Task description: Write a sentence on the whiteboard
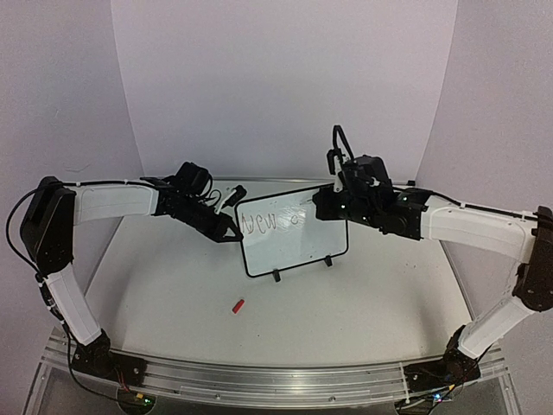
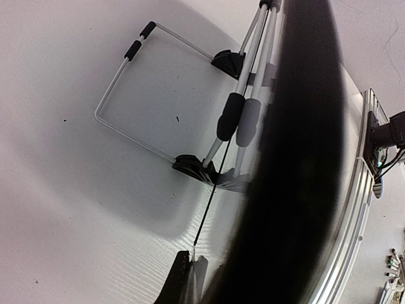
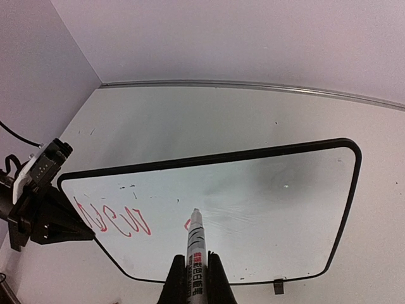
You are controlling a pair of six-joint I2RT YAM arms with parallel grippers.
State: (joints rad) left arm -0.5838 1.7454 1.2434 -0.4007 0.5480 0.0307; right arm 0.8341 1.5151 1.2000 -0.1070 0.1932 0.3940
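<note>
1 cap [image 1: 238, 305] near whiteboard [image 1: 298, 238], top-cam only

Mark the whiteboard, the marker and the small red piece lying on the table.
whiteboard [image 1: 298, 244]: top external view, bare white face below the writing.
marker [image 3: 195, 235]: right wrist view, barrel just behind the tip.
red piece [image 1: 238, 305]: top external view, its middle.

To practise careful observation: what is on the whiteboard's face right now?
Red handwriting reading "New", plus the start of another letter by the tip of the marker. The marker and the right fingers holding it hide a strip of the whiteboard beneath.
</note>
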